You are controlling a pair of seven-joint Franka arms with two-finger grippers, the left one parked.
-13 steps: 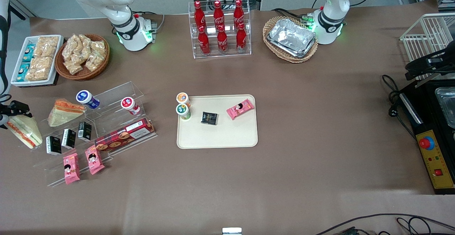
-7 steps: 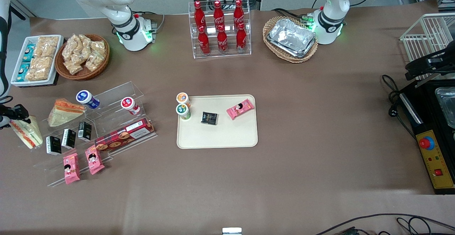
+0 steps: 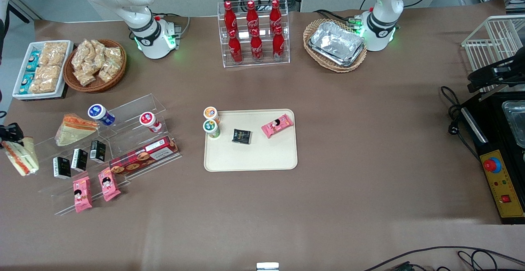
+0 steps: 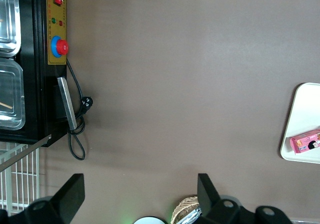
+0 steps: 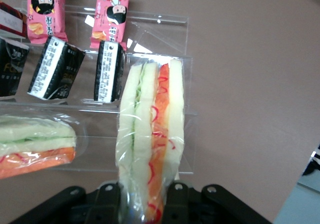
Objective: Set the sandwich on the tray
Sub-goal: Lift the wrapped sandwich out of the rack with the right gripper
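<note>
Clamped on the wrapped sandwich (image 5: 150, 149), your gripper (image 5: 145, 204) pinches the wedge's narrow end between both fingers (image 5: 107, 199), with the cut edge and its green and orange stripes facing the wrist camera. From the front, the gripper (image 3: 11, 132) sits at about nine o'clock on the table, at the working arm's end, with the sandwich (image 3: 20, 156) hanging just under it, beside the clear acrylic display steps (image 3: 123, 140).

You have the pick made, as far as I can judge; the carry to the tray (image 3: 254, 156) at table centre and the release remain.

Only the wrist view shows the grip itself. Only the front view shows the whole tray, already carrying two cups (image 3: 211, 121), a dark packet (image 3: 241, 136) and a pink snack (image 3: 277, 125).
</note>
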